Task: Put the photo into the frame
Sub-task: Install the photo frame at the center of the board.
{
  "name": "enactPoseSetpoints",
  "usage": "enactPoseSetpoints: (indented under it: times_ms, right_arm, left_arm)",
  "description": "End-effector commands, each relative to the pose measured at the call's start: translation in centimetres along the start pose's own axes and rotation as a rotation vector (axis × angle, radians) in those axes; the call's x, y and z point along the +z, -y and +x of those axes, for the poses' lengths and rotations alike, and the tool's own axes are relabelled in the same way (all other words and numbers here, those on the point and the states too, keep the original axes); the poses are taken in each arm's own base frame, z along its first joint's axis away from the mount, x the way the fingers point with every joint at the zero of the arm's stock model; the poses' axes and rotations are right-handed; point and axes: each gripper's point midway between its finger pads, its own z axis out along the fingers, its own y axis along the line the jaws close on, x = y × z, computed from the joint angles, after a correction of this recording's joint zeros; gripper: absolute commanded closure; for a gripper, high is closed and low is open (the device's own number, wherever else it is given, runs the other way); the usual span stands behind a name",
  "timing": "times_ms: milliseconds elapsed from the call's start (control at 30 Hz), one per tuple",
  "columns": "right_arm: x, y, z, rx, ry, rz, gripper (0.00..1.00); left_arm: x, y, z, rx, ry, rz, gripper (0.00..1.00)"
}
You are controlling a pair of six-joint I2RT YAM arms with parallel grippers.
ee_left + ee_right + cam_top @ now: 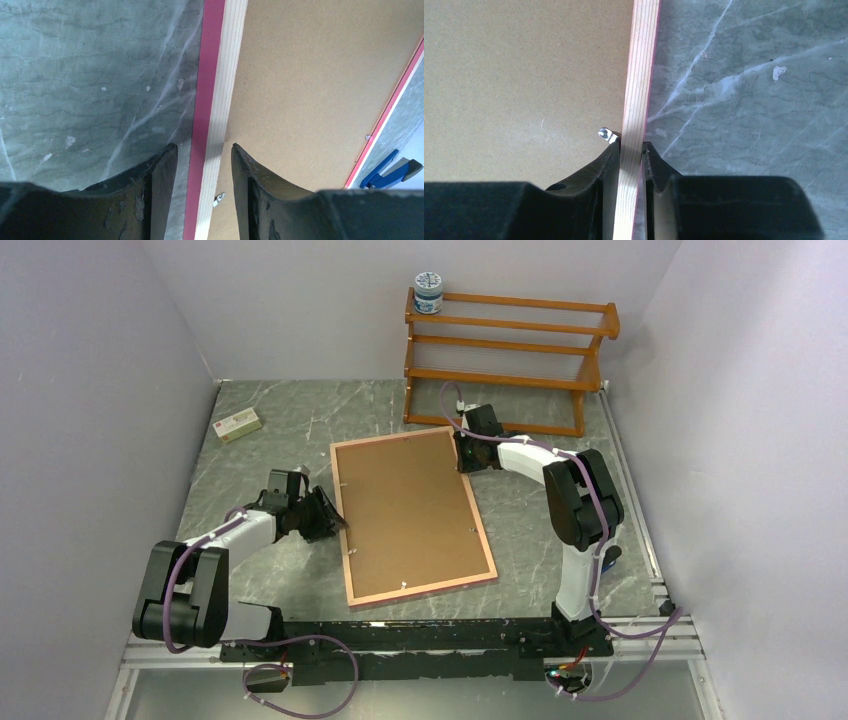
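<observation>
The frame [639,75] lies back-up at picture centre, its backing panel [410,515] in place; the photo is not visible. The right gripper [630,150] is clamped on its upper-right rail, while the left gripper [204,147] straddles the left rail, jaws apart. Best to close the left squarely on that rail, so any lift stays level.

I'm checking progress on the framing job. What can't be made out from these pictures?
- The photo: in no view; the board fills the frame's back, hiding anything beneath.
- The frame's front: face down, every view.
- The jar: label too small, top view.
- A blue object: cut off by the left wrist view's edge.
</observation>
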Motion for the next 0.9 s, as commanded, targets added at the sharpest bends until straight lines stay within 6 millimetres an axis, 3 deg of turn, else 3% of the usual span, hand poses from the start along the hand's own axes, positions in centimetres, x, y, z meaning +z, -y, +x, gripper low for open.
enactPoseSetpoints:
  times_ms: [0,100,333,467,867]
  right_arm:
    - [1.5,1.4,0.7,0.000,-0.012,0.067,0.80]
    - [2.2,1.4,1.2,0.026,-0.012,0.070,0.80]
    - [2.6,2.0,1.7,0.032,-0.019,0.102,0.59]
    - [2.9,2.3,1.9,0.021,-0.033,0.118,0.57]
    - [3.6,2.2,2.6,0.021,-0.046,0.108,0.82]
  left_arm:
    - [0.1,-1.1,0.9,0.017,-0.035,-0.043,0.50]
    - [0.2,-1.1,0.8,0.017,-0.035,-0.041,0.50]
    - [0.2,-1.2,1.0,0.017,-0.039,-0.043,0.50]
    - [0.3,-1.1,1.0,0.015,-0.041,-0.037,0.50]
    - [0.6,-1.3,1.3,0.014,-0.056,-0.033,0.51]
